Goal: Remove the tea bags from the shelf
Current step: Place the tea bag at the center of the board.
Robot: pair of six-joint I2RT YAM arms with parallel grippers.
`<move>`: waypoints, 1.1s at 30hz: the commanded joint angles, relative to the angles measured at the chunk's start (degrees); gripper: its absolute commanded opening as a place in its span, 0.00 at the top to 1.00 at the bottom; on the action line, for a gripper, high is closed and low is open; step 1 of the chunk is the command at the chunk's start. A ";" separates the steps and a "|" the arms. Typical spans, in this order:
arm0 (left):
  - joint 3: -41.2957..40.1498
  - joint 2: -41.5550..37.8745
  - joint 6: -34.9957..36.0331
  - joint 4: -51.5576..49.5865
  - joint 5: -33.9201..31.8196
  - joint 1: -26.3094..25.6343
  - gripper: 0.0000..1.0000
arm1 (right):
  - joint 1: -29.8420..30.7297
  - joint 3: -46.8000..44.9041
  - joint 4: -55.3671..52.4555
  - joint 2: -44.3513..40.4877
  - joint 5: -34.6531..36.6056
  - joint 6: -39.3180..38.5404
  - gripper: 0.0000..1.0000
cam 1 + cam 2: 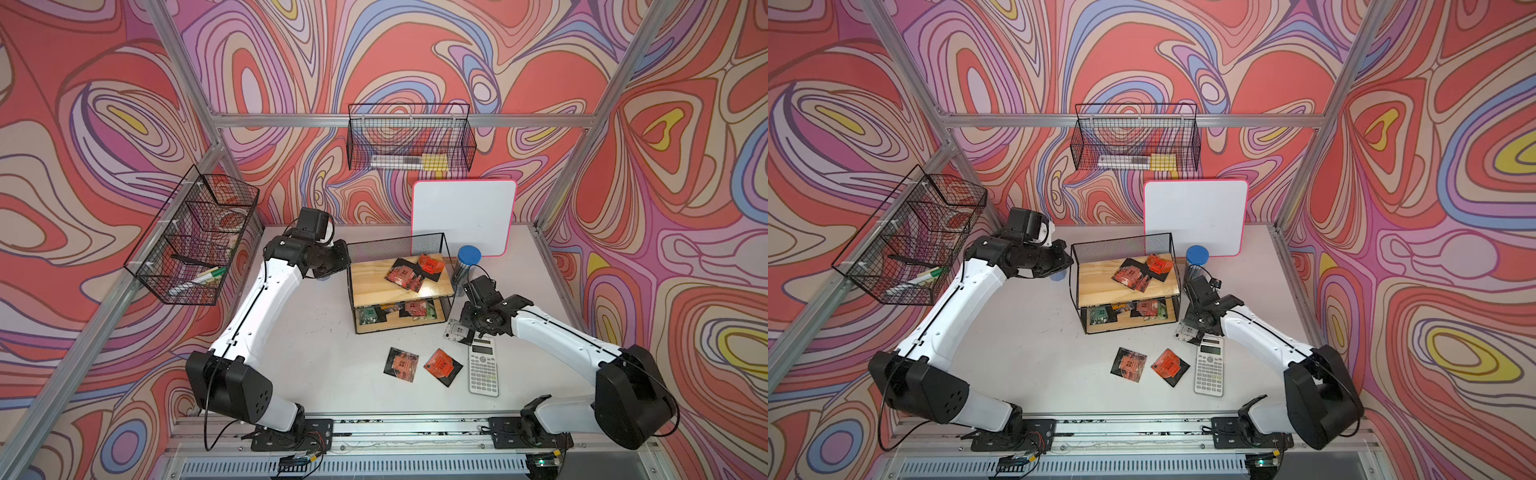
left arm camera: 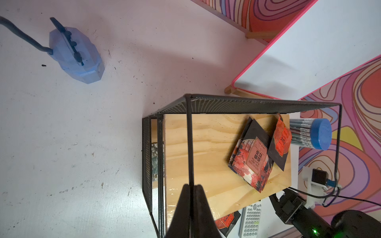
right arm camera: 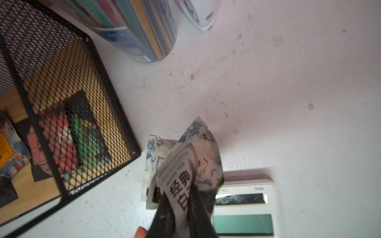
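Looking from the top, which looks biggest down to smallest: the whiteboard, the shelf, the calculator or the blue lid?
In a top view:
1. The shelf and the whiteboard look about equal. The whiteboard sits farther back, so I won't rank them.
2. The calculator.
3. The blue lid.

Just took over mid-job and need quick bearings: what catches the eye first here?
Past the swirled red-and-purple walls, the eye lands on the two-tier black wire shelf with wooden boards at the centre of the table, black-and-red tea sachets piled on its top board. The right gripper pinches a white floral tea sachet in its jaws beside the white calculator, while the left gripper clamps the shelf's frame.
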 commanded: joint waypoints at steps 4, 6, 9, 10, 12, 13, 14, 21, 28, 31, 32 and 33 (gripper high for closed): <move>-0.07 1.19 1.55 -1.85 -0.26 -0.08 0.98 | -0.25 -2.23 3.27 0.61 -2.76 -0.45 0.74; 0.02 1.33 1.56 -1.90 -0.36 -0.08 0.98 | -0.23 -2.19 2.89 0.58 -2.62 -0.41 0.73; 0.25 1.44 1.60 -2.03 -0.38 -0.09 0.98 | -0.24 -1.51 1.70 0.04 -2.29 -0.74 0.67; 0.33 1.46 1.52 -2.04 -0.38 -0.08 0.98 | -0.18 -1.19 0.98 -0.26 -2.06 -0.76 0.66; 0.45 1.58 1.63 -2.04 -0.37 -0.04 0.98 | -0.24 -0.79 -0.26 -1.20 -1.47 -0.85 0.63; 0.46 1.52 1.62 -2.12 -0.40 -0.08 0.98 | -0.20 -0.53 -1.01 -1.97 -1.12 -0.86 0.60; 0.40 1.59 1.62 -2.12 -0.43 -0.04 0.98 | -0.20 -0.26 -1.72 -2.75 -0.79 -0.81 0.58; 0.28 1.82 1.63 -1.85 -0.11 -0.08 0.98 | -0.24 3.53 -9.82 -8.37 3.72 -0.37 0.46; 0.28 1.85 1.63 -1.80 0.07 -0.08 0.99 | -0.20 20.74 -22.15 -11.52 13.27 -4.23 0.40; 0.13 1.87 1.64 -1.69 0.01 -0.08 0.99 | -0.14 30.66 -24.51 -8.93 14.12 -9.78 0.37; 0.10 1.89 1.66 -1.68 0.02 -0.08 0.99 | 0.00 33.55 -25.03 -7.72 14.11 -11.33 0.36; 0.15 1.86 1.66 -1.62 0.04 -0.08 0.99 | 0.31 36.91 -25.50 -6.11 13.82 -13.33 0.35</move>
